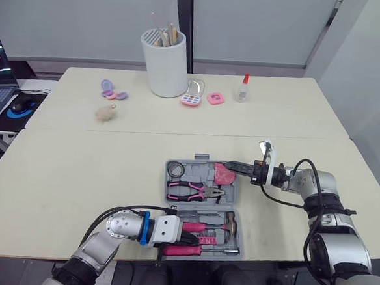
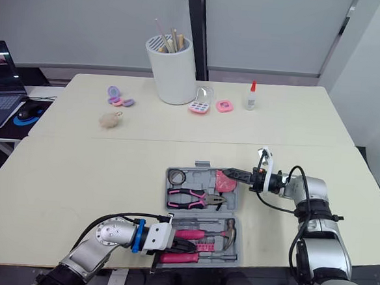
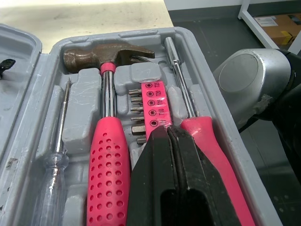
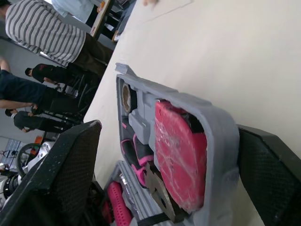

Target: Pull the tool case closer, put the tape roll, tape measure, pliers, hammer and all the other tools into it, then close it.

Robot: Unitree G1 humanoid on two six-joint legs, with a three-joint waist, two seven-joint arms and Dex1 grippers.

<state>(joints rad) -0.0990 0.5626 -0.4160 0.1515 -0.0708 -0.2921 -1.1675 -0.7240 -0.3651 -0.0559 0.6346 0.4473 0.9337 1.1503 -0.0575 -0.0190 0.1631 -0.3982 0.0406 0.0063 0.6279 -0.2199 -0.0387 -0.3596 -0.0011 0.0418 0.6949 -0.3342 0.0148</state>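
Both trays of the open tool case (image 1: 202, 161) on the near tabletop (image 1: 77, 174) look packed, with the left gripper (image 3: 167, 134) pinched together beside the hammer (image 3: 108, 52) and the right gripper (image 4: 168, 127) spread wide around the tape measure (image 4: 181, 155) corner, so closing the lid seems next.

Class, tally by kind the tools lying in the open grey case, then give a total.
Hammer: 1
Pliers: 1
Tape measure: 1
Tape roll: 1
Screwdrivers: 2, pink-handled and clear-handled
Bit strip: 1
Total: 7
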